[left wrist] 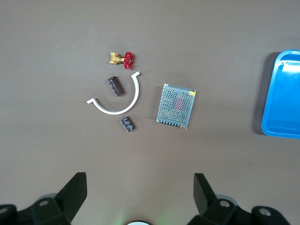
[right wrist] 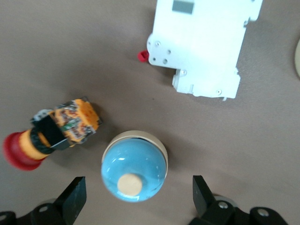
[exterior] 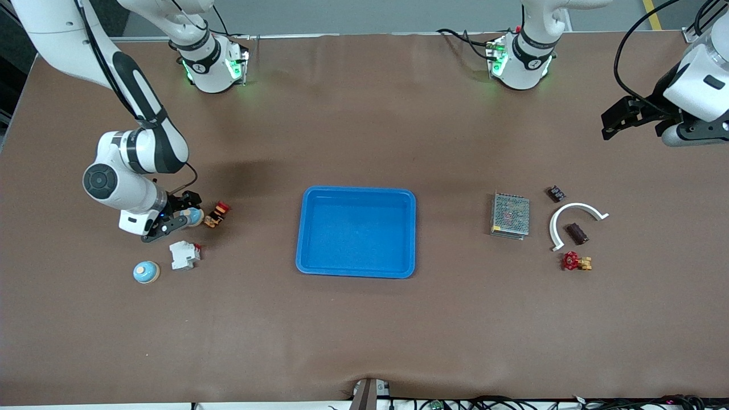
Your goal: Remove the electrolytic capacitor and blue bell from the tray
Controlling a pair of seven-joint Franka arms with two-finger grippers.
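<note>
The right gripper (exterior: pixel 181 219) stands open around the blue bell (exterior: pixel 193 216) on the worktop (exterior: pixel 364 330); the left gripper (exterior: pixel 618 121) waits open and empty; the tray (exterior: pixel 356 272) lies empty, so the task looks unfinished.

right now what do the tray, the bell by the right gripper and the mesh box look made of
tray: glossy blue plastic by its look, with a moulded rim and rounded corners.
blue bell: shiny blue dome, likely painted metal, on a pale base that may be wood.
mesh box: grey perforated sheet metal, dull.
</note>
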